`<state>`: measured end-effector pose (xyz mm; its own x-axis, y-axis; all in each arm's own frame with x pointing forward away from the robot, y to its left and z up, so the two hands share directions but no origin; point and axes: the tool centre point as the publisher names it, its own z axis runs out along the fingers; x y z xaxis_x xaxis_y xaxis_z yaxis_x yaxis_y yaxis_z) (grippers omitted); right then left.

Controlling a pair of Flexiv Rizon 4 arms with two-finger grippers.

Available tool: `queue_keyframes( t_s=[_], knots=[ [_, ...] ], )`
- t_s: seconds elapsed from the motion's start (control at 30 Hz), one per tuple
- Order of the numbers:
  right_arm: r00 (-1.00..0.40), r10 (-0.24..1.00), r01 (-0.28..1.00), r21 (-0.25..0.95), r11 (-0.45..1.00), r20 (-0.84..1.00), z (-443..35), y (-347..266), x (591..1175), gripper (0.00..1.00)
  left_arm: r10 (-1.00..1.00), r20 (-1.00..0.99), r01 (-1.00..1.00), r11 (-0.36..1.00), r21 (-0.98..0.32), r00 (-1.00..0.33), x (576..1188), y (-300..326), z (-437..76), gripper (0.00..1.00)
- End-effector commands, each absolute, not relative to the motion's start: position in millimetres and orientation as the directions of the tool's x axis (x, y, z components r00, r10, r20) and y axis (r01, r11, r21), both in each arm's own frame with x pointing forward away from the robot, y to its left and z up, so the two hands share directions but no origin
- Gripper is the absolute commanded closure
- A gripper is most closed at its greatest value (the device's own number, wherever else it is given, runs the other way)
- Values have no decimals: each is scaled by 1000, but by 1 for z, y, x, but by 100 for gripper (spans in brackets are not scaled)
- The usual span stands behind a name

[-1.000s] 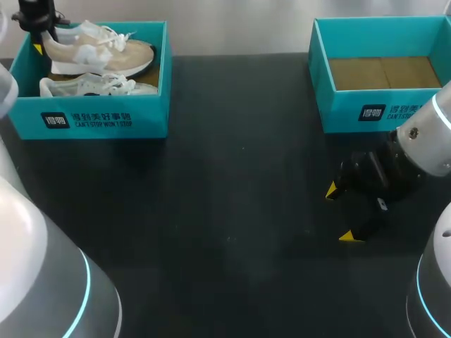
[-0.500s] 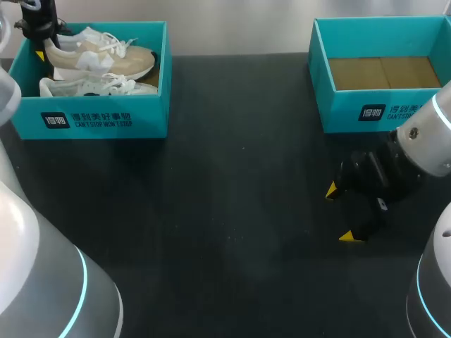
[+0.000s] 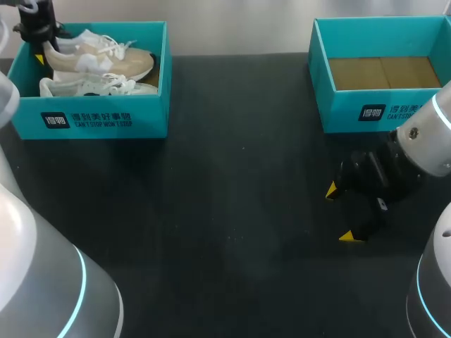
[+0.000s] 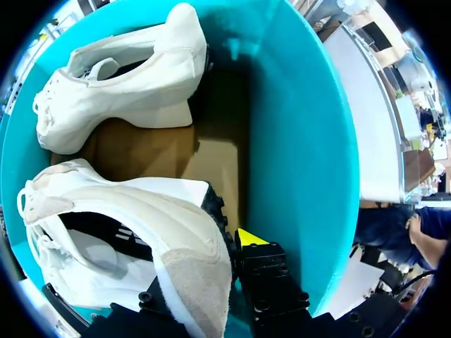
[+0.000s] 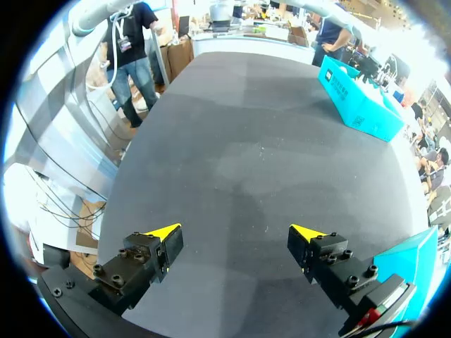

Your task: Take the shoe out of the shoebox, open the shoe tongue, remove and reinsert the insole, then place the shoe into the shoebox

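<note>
— Upper left: pinched at the heel by left gripper (image 3: 44, 51), shoe (image 3: 106, 60), low inside shoebox (image 3: 99, 105). And lower right?
— Right gripper (image 3: 340, 213), spread wide, nothing held, above table (image 3: 232, 211). Probably best: lower the shoe into the shoebox, then open the gripper, clear the shoebox wall, avoid snagging second shoe (image 3: 91, 86).

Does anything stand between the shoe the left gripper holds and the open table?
Yes: the second shoe lies between the held shoe and the front wall of the shoebox. Over both, nothing visible blocks a lift.
</note>
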<state>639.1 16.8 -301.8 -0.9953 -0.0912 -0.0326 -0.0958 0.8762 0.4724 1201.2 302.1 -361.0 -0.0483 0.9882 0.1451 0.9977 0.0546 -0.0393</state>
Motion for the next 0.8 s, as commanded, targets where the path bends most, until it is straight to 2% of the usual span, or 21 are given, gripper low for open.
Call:
queue_keyframes(
  t_s=[0.03,0.8],
  knots=[
    [-995,-91,-96,471,877,-34,-302,17,639,0,988,145,997,56,-51,-48,1209,301,-363,100],
    [-995,-91,-96,471,877,-34,-302,17,639,0,989,123,996,89,-30,-85,1210,294,-380,100]
  ],
)
